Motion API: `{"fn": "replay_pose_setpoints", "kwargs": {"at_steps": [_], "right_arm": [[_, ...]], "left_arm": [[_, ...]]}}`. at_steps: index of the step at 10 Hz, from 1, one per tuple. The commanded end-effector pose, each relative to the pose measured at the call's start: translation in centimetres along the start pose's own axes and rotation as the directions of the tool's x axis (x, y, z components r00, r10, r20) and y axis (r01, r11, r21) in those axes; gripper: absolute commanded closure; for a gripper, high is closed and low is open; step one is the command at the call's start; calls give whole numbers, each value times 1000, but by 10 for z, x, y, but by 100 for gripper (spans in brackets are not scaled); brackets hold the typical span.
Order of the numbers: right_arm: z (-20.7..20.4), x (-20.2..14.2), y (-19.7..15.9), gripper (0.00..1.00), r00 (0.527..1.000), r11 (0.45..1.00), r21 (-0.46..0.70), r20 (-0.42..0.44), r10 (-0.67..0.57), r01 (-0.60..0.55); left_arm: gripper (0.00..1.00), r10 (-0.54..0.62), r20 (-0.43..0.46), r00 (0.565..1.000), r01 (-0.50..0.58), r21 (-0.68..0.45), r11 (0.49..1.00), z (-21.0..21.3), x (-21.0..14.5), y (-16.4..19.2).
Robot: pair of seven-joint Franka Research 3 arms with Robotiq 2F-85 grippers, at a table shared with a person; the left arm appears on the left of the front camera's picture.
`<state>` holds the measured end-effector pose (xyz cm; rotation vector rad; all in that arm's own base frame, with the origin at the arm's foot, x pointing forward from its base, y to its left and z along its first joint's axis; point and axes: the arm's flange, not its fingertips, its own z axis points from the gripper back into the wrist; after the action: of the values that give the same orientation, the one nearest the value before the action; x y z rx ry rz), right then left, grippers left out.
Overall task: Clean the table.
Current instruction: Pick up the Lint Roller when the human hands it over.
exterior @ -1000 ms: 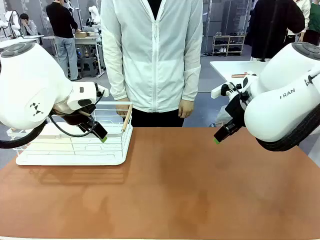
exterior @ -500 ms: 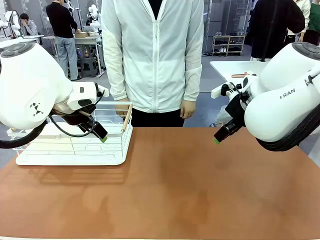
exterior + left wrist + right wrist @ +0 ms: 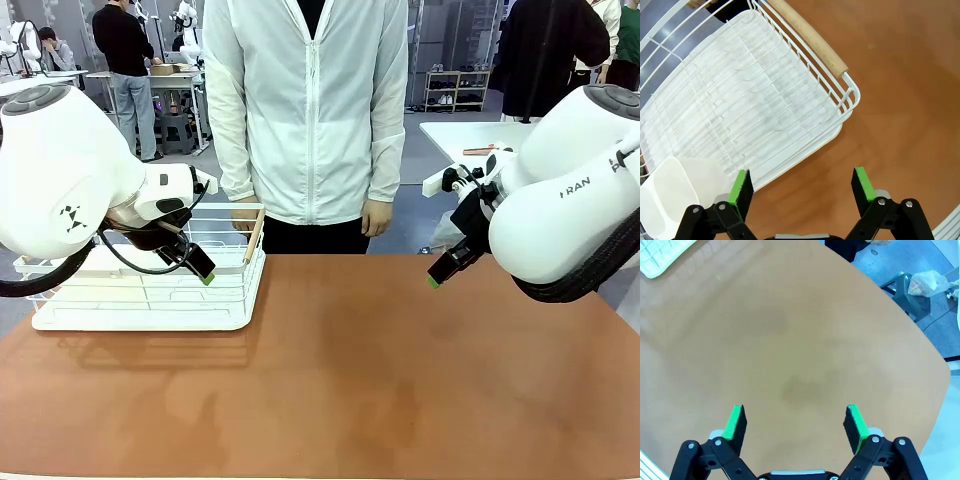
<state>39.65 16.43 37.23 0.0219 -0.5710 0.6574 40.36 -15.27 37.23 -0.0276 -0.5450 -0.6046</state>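
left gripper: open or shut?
Open. The left gripper shows its green pads wide apart in the left wrist view, nothing between them, above the dish rack edge.

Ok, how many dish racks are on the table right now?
1. The white wire dish rack sits at the far left corner of the table. The left arm and right arm hide some tabletop, so another could be hidden.
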Motion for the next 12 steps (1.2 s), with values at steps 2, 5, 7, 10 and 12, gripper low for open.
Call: {"fn": "replay_pose_setpoints", "kwargs": {"at_steps": [2, 5, 7, 10, 12], "right_arm": [[0, 0, 0, 0, 1000, 1000, 0, 0, 0, 0], [54, 22, -53, 0, 960, 927, 266, 16, -278, 264], [74, 11, -102, 0, 892, 761, 487, -94, -442, 428], [90, -42, -171, 0, 786, 411, 718, -308, -536, 561], [99, -79, -209, 0, 715, 259, 745, -388, -582, 614]], "left_arm": [[0, 0, 0, 1000, 0, 0, 1000, 0, 0, 0], [0, 272, -59, 961, -278, -234, 932, 58, 29, 43], [0, 397, -119, 910, -410, -398, 820, 88, 19, 84], [0, 563, -177, 808, -525, -649, 550, 128, -32, 170], [0, 693, -153, 705, -593, -664, 456, 148, -76, 219]]}}
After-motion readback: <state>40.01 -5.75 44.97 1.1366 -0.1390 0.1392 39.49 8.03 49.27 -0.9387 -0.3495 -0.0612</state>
